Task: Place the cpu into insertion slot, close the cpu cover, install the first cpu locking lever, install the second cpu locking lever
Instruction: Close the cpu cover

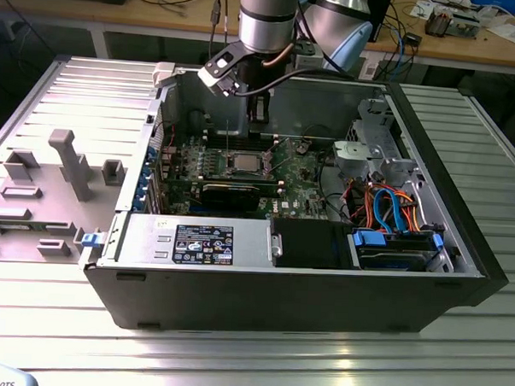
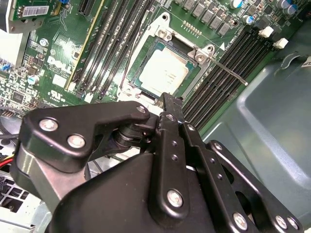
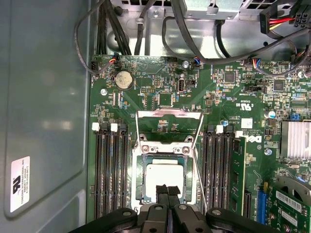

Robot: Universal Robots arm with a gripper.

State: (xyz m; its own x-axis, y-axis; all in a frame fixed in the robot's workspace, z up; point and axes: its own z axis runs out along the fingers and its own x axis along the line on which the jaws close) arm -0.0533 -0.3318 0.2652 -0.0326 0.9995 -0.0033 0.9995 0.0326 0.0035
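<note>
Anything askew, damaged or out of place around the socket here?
Nothing stands out. The cpu lies square in the insertion slot, the cpu cover is open beside it, and the end effector hangs over the chip's edge.

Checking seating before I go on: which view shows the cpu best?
The second wrist view: the cpu lies whole and unblocked in the insertion slot. In the first wrist view the gripper overlaps its edge; the exterior view shows it as a distant pale square.

Tool (image 1: 258, 135) hovers above cpu (image 1: 244, 161) inside computer case (image 1: 321, 303).
</note>
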